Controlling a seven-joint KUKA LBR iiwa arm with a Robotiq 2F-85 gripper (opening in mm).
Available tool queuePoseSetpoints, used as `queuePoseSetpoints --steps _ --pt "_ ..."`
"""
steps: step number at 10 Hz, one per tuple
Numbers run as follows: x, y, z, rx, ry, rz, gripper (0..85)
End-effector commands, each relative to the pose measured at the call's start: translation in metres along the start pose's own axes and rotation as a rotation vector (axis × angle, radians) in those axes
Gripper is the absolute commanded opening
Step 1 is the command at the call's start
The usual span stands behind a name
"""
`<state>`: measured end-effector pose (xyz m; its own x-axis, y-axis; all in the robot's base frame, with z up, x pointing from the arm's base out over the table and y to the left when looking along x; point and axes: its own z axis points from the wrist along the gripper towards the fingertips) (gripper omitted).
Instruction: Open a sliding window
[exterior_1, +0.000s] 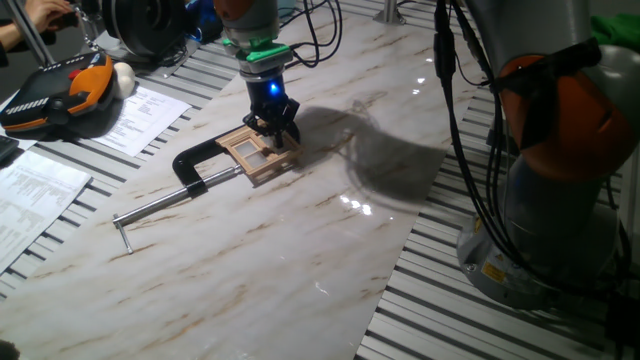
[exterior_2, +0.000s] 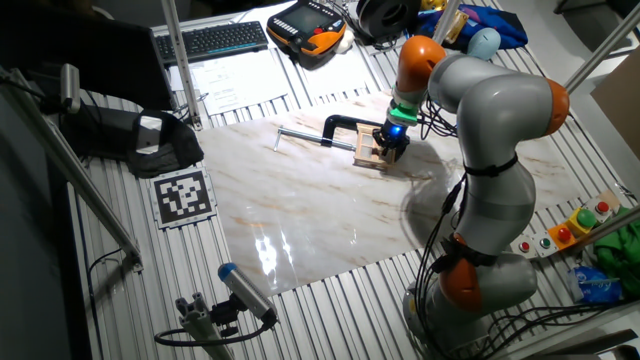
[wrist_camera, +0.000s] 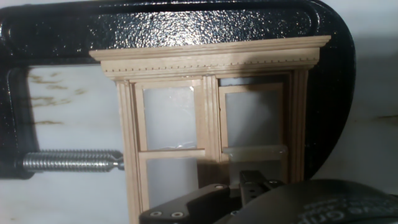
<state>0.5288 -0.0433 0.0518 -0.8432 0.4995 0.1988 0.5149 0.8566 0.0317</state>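
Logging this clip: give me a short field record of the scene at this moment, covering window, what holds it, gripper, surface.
window: sliding window of light wood, lying flat
held by: black C-clamp around its frame, screw against one side
gripper: gripper right over the window, fingers down at the sash; fully shut, holding nothing
surface: marble-look table
nearby: orange pendant, keyboard

Light tan sliding window (wrist_camera: 211, 118), speckled black C-clamp (wrist_camera: 186, 28) with steel screw, white brown-veined marble tabletop (exterior_1: 300, 250).
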Motion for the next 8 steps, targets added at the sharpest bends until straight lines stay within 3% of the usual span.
queuePoseSetpoints --steps 1,8 --pt "-0.0005 0.0004 -0.0004 -0.001 -0.001 0.0 0.0" --pt "-0.0026 0.0029 -0.0015 0.002 -0.01 -0.006 0.0"
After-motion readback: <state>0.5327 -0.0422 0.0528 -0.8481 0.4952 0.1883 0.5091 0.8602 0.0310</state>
